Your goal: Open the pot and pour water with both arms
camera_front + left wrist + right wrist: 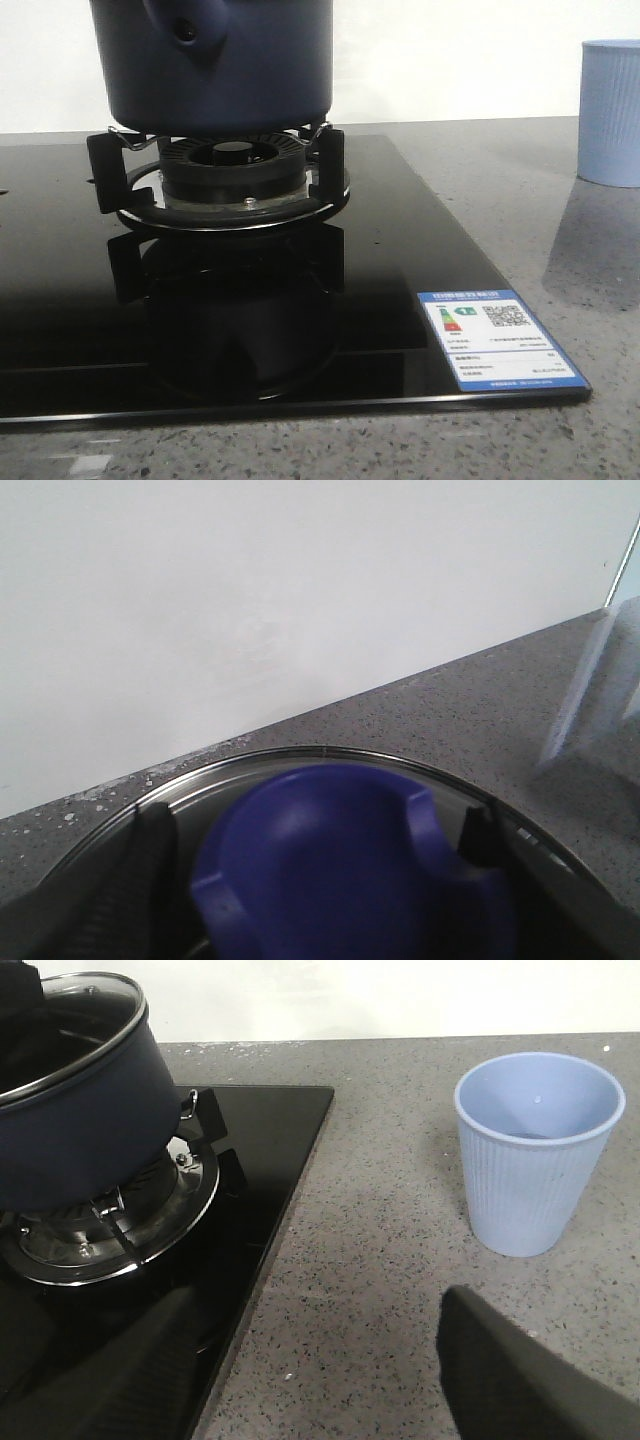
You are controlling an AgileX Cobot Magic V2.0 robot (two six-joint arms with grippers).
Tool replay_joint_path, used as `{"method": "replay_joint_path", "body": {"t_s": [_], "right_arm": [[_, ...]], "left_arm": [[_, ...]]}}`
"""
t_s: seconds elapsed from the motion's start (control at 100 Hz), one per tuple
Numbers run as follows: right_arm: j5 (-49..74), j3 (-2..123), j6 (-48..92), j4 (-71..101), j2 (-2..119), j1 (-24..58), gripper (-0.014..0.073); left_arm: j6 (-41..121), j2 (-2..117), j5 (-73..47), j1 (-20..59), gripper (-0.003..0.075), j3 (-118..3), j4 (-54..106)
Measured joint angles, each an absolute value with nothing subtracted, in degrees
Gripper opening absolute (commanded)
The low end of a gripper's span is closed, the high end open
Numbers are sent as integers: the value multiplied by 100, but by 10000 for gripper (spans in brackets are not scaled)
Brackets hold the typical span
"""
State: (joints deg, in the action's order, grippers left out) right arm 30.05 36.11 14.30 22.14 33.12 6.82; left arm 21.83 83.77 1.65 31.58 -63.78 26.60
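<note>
The large dark navy-blue round pot (212, 62) stands on the black metal burner grate (225, 180) of the black glass hob (250, 320), toward the hob's back edge. The hob lies on the speckled grey stone worktop (500, 200). A blue-and-white printed label (497, 340) lies at the hob's front right corner. The pale blue ribbed cup (610, 112) stands on the worktop to the right of the hob, well apart from the pot, near the worktop's back edge.

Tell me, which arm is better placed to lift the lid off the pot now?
The left. Its gripper already sits around the blue lid knob, fingers on both sides. The right gripper is open over the counter, between the pot and the cup.
</note>
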Motion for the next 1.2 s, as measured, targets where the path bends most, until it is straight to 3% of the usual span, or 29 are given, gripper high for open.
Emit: {"method": "replay_joint_path", "body": {"t_s": [0.15,0.56,0.97,1.2], "right_arm": [[2995,3611,1430,2214,3312,682,463],[2793,3591,1440,1637,3348,682,463],[709,2540,1440,1539,4168,682,463],[-961,2325,1440,1539,5280,682,463]], "left_arm": [[2183,8377,139,3158,358,-6389,2660],[2183,7884,-58,3096,356,-6389,2660],[2183,6435,-505,2119,356,-6389,2638],[2183,6004,-820,1668,356,-6389,2618]]}}
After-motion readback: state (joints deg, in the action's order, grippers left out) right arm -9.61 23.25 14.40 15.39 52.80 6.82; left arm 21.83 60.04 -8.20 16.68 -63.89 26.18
